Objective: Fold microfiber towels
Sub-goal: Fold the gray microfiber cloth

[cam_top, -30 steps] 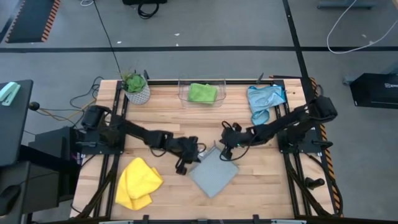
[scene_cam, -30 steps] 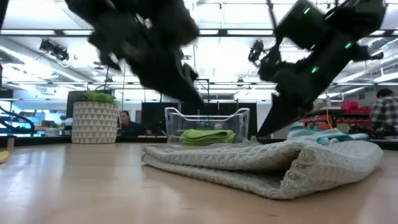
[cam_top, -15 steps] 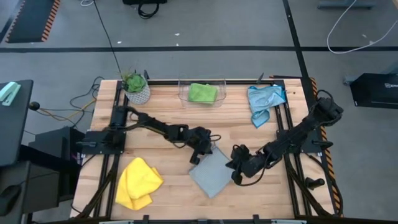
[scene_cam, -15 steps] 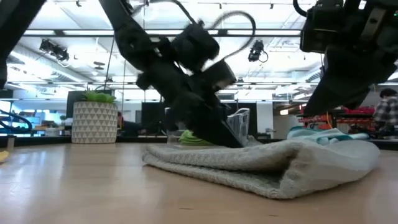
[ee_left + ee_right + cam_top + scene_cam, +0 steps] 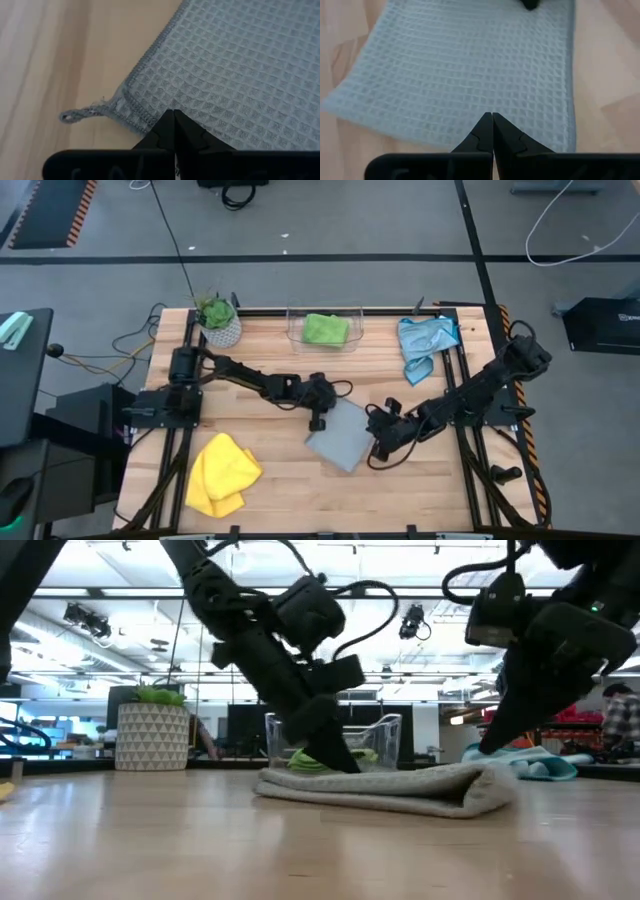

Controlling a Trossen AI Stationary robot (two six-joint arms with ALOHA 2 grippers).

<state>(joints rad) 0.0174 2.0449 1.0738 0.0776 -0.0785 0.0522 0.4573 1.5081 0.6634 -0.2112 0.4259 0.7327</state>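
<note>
My left jaws (image 5: 318, 420) have come down from half a second ago and now press, fingers pinched together with nothing held, on the near corner of the pale grey towel (image 5: 341, 436) by its loop tag. My right jaws (image 5: 378, 450), likewise closed and empty, have slid in to hover a little above its opposite edge. The towel lies directly under both tips on the wooden surface (image 5: 270, 480), flatter and more compact than a second ago. I judge this fold is being pressed in and the yellow towel (image 5: 221, 474), well to the left of my left jaws, waits next.
</note>
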